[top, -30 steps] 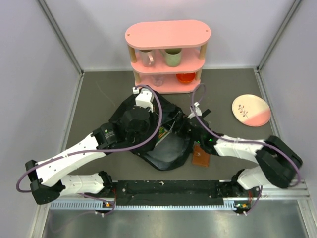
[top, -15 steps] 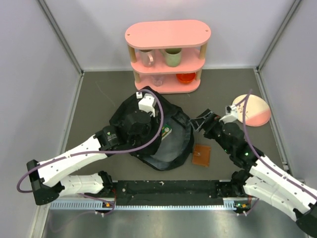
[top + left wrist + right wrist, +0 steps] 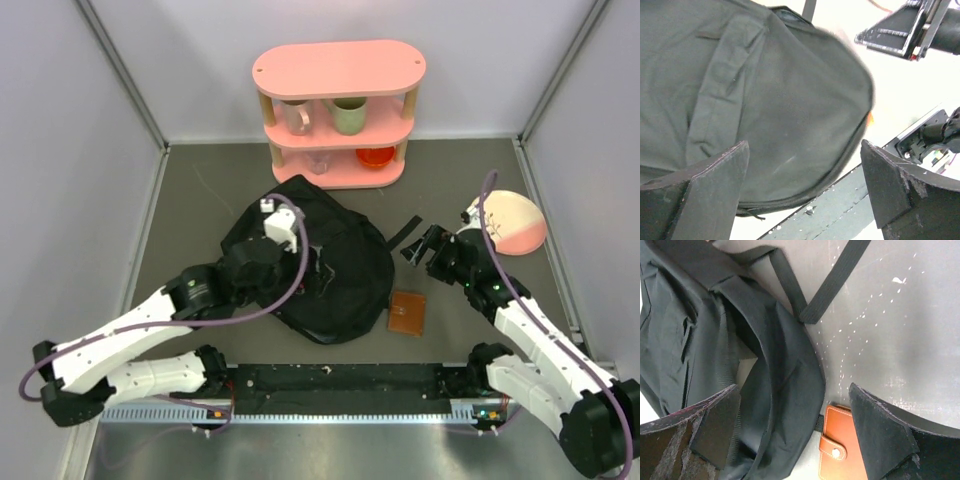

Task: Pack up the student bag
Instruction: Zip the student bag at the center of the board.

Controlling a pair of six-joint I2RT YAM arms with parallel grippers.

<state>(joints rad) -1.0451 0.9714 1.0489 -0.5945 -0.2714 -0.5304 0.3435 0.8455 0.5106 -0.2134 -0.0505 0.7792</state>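
**Both grippers spread and holding nothing; student bag lying below them.**

The left gripper (image 3: 805,190) has its jaws wide apart over the student bag (image 3: 330,275); the black fabric fills its wrist view and runs off two edges. From above, its fingertips show against the bag. The right gripper (image 3: 795,435), jaws also apart, hangs off the bag's edge, with the bag under its left finger and a loose strap (image 3: 835,282) ahead. The brown wallet (image 3: 837,445) lies between its fingers, cut off by the frame edge. The bag's contents cannot be seen. A second ago the bag gaped open with both grippers at its mouth; since then the right arm has drawn clear.
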